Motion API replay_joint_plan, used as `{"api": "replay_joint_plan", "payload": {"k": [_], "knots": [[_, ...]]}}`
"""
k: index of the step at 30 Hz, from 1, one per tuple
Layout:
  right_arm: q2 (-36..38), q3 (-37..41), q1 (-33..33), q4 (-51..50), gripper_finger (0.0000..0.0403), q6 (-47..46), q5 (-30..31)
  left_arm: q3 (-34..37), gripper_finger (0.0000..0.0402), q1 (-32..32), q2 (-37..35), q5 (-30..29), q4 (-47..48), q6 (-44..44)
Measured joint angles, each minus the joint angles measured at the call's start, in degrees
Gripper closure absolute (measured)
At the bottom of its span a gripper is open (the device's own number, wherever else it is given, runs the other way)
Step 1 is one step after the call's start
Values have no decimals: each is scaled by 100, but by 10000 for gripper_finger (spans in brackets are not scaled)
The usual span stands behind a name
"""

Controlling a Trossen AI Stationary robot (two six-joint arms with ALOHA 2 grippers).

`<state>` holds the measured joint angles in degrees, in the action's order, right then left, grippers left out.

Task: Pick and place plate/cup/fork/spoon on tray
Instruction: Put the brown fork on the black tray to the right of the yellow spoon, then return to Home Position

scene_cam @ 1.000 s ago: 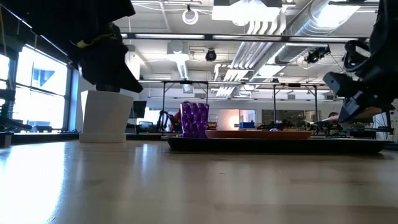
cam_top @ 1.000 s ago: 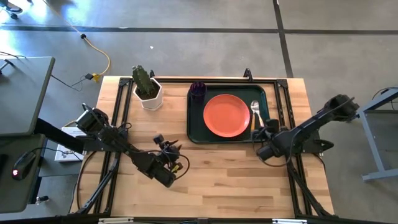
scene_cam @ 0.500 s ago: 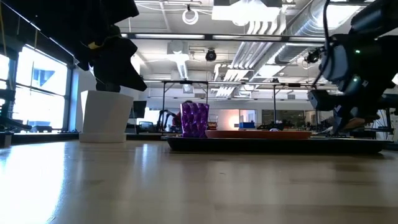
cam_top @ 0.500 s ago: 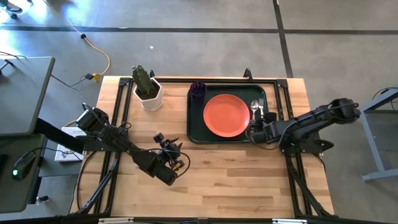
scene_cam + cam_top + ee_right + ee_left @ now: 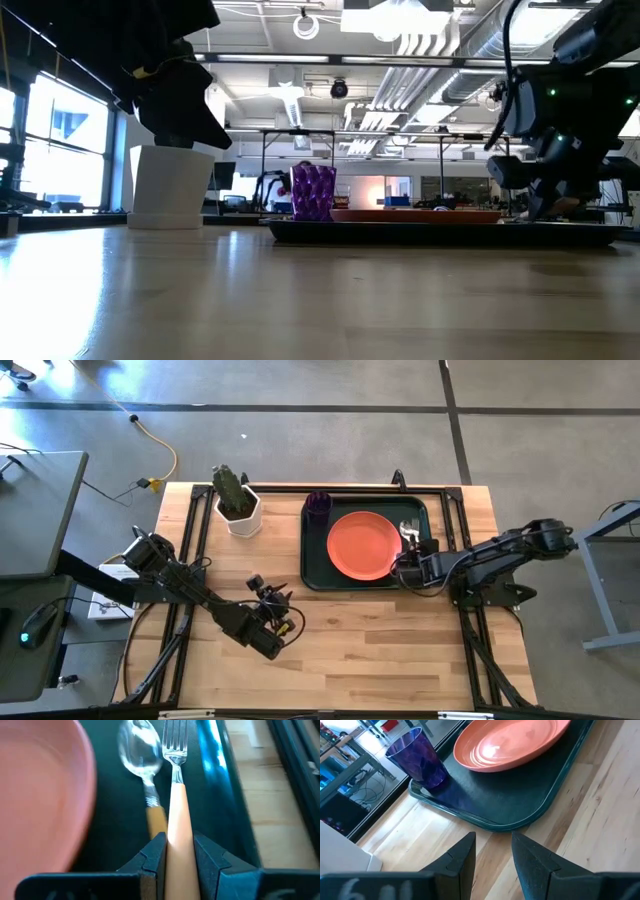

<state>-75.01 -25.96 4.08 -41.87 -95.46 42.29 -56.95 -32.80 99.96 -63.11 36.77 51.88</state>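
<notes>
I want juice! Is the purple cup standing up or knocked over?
Standing up: the cup sits upright on the tray, open mouth on top.

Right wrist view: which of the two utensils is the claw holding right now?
The fork: its orange-tan handle runs back between the right claw fingers, tines pointing ahead. The spoon lies free beside it on the tray, nearer the plate.
</notes>
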Motion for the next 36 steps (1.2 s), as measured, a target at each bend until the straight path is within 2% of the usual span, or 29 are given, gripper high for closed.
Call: {"api": "replay_joint_plan", "payload": {"k": [6, 10, 25, 29, 36], "knots": [[-689, 1, -152, -93, 341, 94, -322, 0, 284, 0, 0, -2, 1, 1], [-1061, -18, -153, -25, 341, 230, -286, 0, 284, 0, 0, -2, 8, 0], [-1087, -190, -142, 140, 337, 387, -252, 0, 284, 0, 0, 92, 33, 2], [-1087, -164, -89, 157, 312, 354, -197, 0, 284, 0, 0, 96, 40, 1], [-1087, -186, -11, -45, 236, 342, -236, 0, 284, 2, 0, 269, 66, -6]]}}
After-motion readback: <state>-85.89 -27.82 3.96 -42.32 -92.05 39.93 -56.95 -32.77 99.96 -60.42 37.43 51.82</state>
